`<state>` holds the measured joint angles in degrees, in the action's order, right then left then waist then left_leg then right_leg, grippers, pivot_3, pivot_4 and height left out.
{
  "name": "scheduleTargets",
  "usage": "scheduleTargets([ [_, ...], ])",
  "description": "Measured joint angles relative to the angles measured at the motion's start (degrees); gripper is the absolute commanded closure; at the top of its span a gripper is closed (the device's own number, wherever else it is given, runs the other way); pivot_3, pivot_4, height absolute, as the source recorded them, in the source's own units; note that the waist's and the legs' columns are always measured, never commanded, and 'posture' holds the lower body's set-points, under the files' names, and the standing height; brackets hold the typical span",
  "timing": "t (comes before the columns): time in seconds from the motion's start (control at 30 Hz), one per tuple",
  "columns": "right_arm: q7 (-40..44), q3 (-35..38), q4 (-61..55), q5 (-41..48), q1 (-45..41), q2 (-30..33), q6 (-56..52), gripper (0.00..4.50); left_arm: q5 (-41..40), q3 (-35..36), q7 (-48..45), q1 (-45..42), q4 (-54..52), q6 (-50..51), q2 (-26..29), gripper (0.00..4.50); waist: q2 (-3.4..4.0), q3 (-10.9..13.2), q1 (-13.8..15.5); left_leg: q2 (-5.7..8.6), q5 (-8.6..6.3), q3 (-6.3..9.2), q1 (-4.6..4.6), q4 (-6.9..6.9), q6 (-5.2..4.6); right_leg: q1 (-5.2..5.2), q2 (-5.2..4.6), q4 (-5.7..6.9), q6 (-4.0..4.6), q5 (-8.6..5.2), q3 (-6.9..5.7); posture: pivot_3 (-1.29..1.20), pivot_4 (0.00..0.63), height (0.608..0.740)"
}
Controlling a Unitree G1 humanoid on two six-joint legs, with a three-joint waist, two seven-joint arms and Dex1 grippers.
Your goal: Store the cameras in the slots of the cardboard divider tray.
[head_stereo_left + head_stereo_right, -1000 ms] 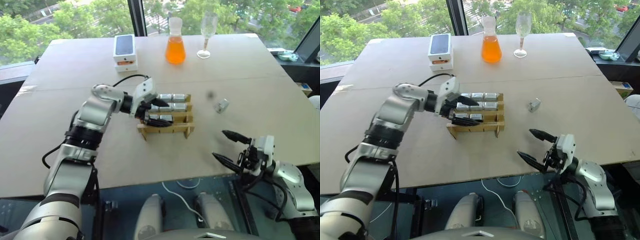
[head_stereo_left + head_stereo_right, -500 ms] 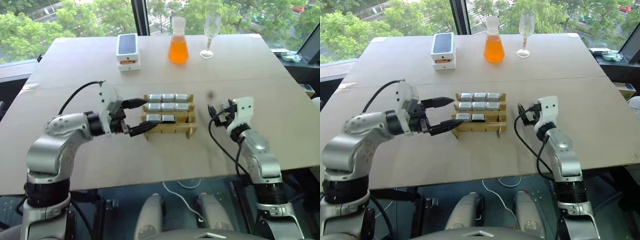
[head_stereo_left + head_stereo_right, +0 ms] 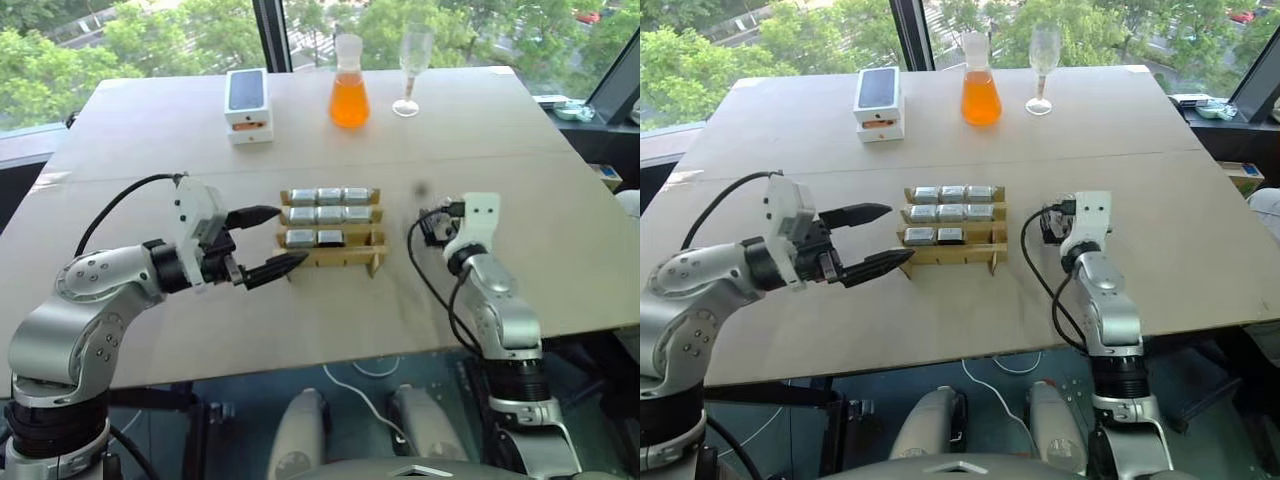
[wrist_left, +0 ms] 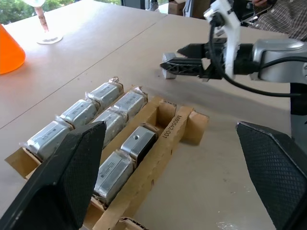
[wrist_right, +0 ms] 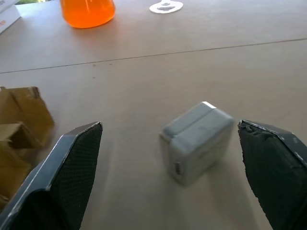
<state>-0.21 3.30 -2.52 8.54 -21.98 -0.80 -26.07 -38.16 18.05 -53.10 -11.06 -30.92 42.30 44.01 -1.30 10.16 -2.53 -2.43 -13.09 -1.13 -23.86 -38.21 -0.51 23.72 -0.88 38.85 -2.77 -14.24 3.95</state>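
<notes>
1. The right gripper is spread wide and holds nothing. The last loose camera lies on the table straight ahead of it, between the lines of its two fingers but not yet touched.
2. That camera sits skewed, one corner towards the gripper, so its long side runs diagonally across the approach. In my judgement the wrist needs a small turn before closing, or the fingers will catch it corner-on.
3. The right arm is clearly the nearer one. The left gripper is also wide open and empty, just off the left end of the tray.
4. The tray holds eight cameras: three in the back row, three in the middle, two in the front. The free slot is at the front row's right end, the side towards the loose camera.
5. Bare table separates camera and tray, so there is room for a short carry. The flask, glass and phone box stand well away.
</notes>
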Motion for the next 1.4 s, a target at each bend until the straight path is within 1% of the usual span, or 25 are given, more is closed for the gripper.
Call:
scheduleTargets([
  [0.13,-2.0,1.1,4.0,0.5,-2.2,-1.8,0.0,0.0,-0.7,-0.1,-0.7,0.0,0.0,-0.5,1.8,0.04,0.0,0.0,0.1,0.05,0.0,-0.01,-0.02,0.02,0.0,0.0,-0.05,-0.04,0.05,-0.03,-0.01,0.0,0.15,0.74],
  [0.23,-3.6,1.3,6.4,-0.4,-2.8,-1.8,0.6,0.0,-0.7,-0.7,-0.7,0.0,0.0,-1.3,1.9,0.04,0.01,0.0,0.1,0.05,0.0,-0.02,-0.02,0.03,0.0,0.0,-0.05,-0.05,0.05,-0.03,0.0,0.0,0.15,0.74],
  [0.3,-5.3,1.5,8.2,-1.5,-3.3,-1.8,2.4,0.0,-1.1,-0.7,-0.4,0.0,0.0,-1.5,1.9,0.04,0.01,0.0,0.0,0.05,0.0,-0.01,-0.02,0.07,0.0,0.03,-0.03,-0.04,0.04,-0.02,0.0,0.0,0.15,0.74],
  [0.4,-5.7,1.2,10.3,-3.2,-3.9,-1.1,5.4,0.0,-1.4,-0.7,-0.3,0.0,0.0,-1.6,1.9,0.04,0.01,0.0,0.0,0.04,0.0,-0.02,-0.02,0.08,0.0,0.03,-0.02,-0.04,0.05,-0.03,0.0,0.0,0.15,0.74],
  [0.53,-3.8,-0.7,13.0,-5.2,-4.2,0.6,8.5,0.0,-1.6,-0.7,-0.3,0.0,0.2,-1.6,2.5,0.04,0.01,0.0,-0.1,0.04,0.0,-0.02,-0.02,0.08,0.0,0.03,-0.02,-0.05,0.05,-0.03,0.0,0.0,0.15,0.74],
  [0.7,-0.7,-1.1,15.4,-4.7,-4.8,0.6,9.2,0.0,-1.5,-1.2,-0.4,-0.2,0.7,-1.9,2.7,0.04,0.01,0.0,0.0,0.04,0.0,-0.02,-0.02,0.09,0.0,0.03,-0.02,-0.05,0.05,-0.03,0.0,0.0,0.15,0.74],
  [0.8,1.2,-1.0,19.5,-4.3,-6.4,1.2,11.6,0.0,-1.5,-2.2,-0.3,-0.6,0.8,-2.2,2.7,0.04,0.01,0.0,-0.1,0.04,0.0,-0.03,-0.01,0.09,0.0,0.03,-0.02,-0.05,0.05,-0.03,0.01,0.0,0.15,0.74],
  [0.93,5.5,0.1,26.7,-2.8,-10.0,4.0,15.9,0.0,-1.5,-2.8,-0.2,-0.6,0.8,-2.4,2.8,0.04,0.02,0.0,0.0,0.04,0.0,-0.05,-0.01,0.09,0.0,0.02,-0.02,-0.07,0.04,-0.03,0.01,0.0,0.15,0.74],
  [1.1,13.8,2.2,35.1,-0.5,-14.0,8.9,19.4,0.0,-1.5,-2.8,-0.2,-0.4,0.8,-2.6,3.1,0.04,0.01,0.0,-0.1,0.04,0.0,-0.04,-0.01,0.17,0.0,0.02,0.0,-0.12,0.0,0.0,0.01,0.0,0.15,0.74],
  [1.17,16.8,2.2,36.5,0.3,-14.6,9.6,20.2,0.0,-1.5,-2.8,-0.1,-0.4,0.8,-2.7,3.2,0.04,0.01,0.0,-0.1,0.03,0.0,-0.03,0.0,0.21,0.0,0.02,0.02,-0.12,-0.01,0.0,0.01,0.0,0.15,0.74],
  [1.23,22.9,2.1,38.7,1.1,-15.2,11.5,21.3,0.0,-1.5,-2.8,0.0,-0.4,0.8,-2.7,3.2,0.04,0.01,0.0,-0.2,0.03,0.0,-0.02,0.01,0.23,0.0,0.02,0.02,-0.13,-0.01,0.0,0.01,0.0,0.15,0.74],
  [1.33,27.0,1.9,40.2,1.2,-15.6,12.9,22.4,0.0,-1.5,-2.8,0.3,-0.4,0.8,-2.7,3.2,0.04,0.01,0.0,-0.1,0.04,0.0,-0.03,0.01,0.23,0.0,0.01,0.01,-0.14,-0.01,0.01,0.02,0.0,0.15,0.74],
  [1.37,28.7,1.9,41.2,1.2,-15.9,13.5,23.0,0.4,-1.5,-2.8,0.4,-0.3,0.8,-2.8,3.2,0.0,0.0,0.0,-0.1,0.04,0.0,-0.03,0.02,0.23,0.0,0.01,0.01,-0.14,-0.01,0.0,0.02,0.0,0.15,0.74],
  [1.4,29.4,1.9,41.9,1.2,-16.2,13.7,23.4,0.66,-1.5,-2.8,0.4,-0.3,0.8,-2.8,3.2,0.0,0.0,0.0,-0.1,0.04,0.0,-0.03,0.02,0.22,0.0,0.01,0.01,-0.14,-0.01,0.01,0.02,0.0,0.15,0.74],
])
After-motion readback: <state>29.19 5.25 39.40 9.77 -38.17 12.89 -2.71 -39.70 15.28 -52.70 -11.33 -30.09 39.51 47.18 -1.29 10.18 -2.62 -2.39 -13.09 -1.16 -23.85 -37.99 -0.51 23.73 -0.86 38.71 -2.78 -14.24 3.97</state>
